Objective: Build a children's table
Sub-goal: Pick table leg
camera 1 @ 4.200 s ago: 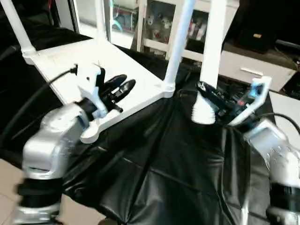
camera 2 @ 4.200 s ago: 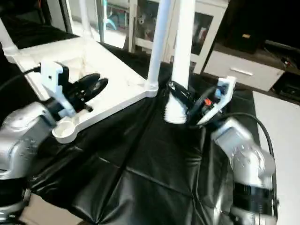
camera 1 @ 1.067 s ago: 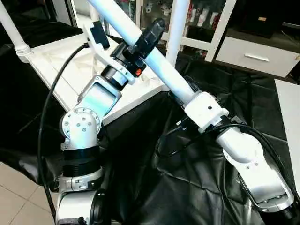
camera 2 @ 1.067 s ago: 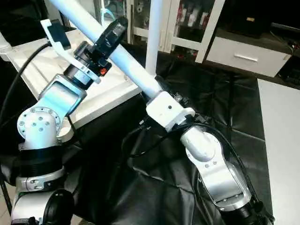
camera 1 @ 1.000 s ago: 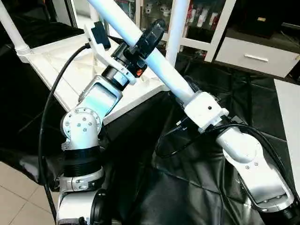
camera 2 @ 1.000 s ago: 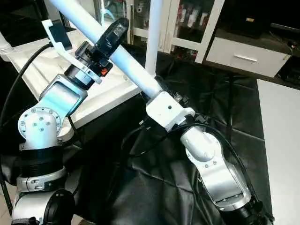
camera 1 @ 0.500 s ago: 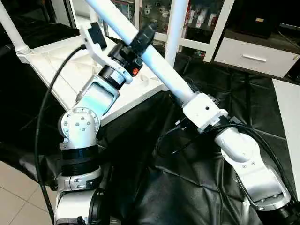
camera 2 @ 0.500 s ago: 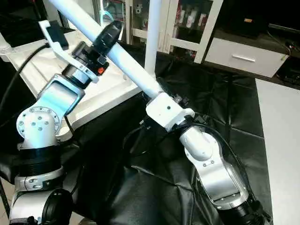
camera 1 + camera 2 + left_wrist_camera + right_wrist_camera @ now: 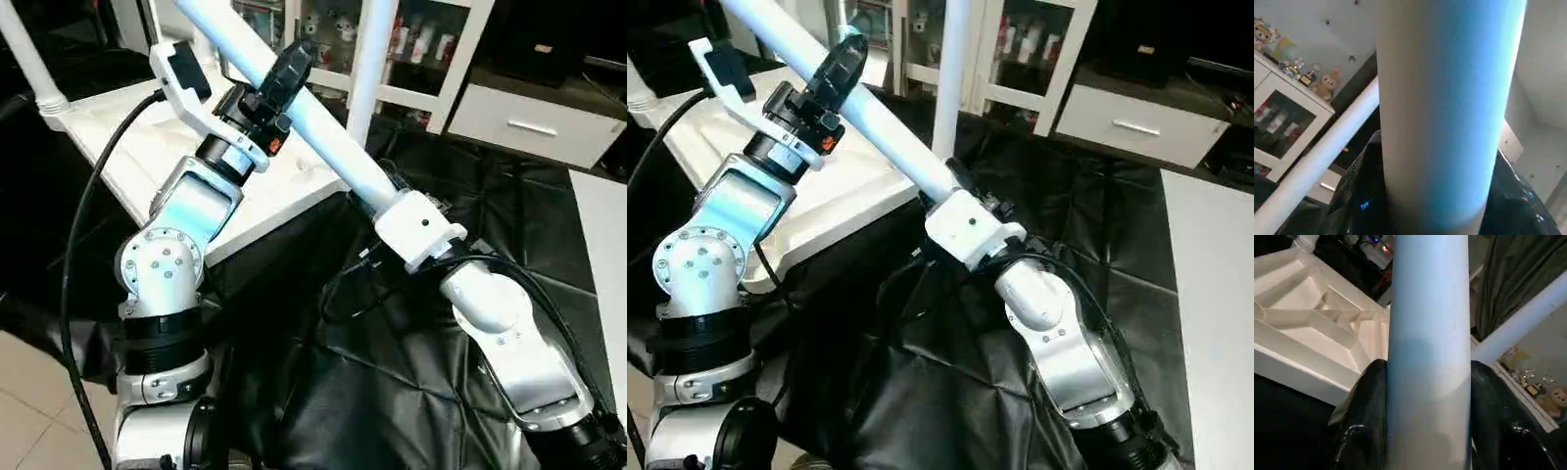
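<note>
A long white tapered plastic tube leg [image 9: 328, 147] slants across the middle of the scene, well above the black crinkled sheet [image 9: 392, 392] that covers the work surface. The right gripper [image 9: 1426, 382] clasps it low down, its black fingers [image 9: 1364, 406] pressed against both sides of the tube. Higher up the same leg, the left gripper [image 9: 279, 83] is closed around it, one finger [image 9: 1359, 196] on each side. Behind both arms, the white plastic rectangular tabletop [image 9: 127, 137] lies upside down on the sheet with its ribbed underside facing up, and white legs [image 9: 367, 54] already stand upright in its corner sockets
</note>
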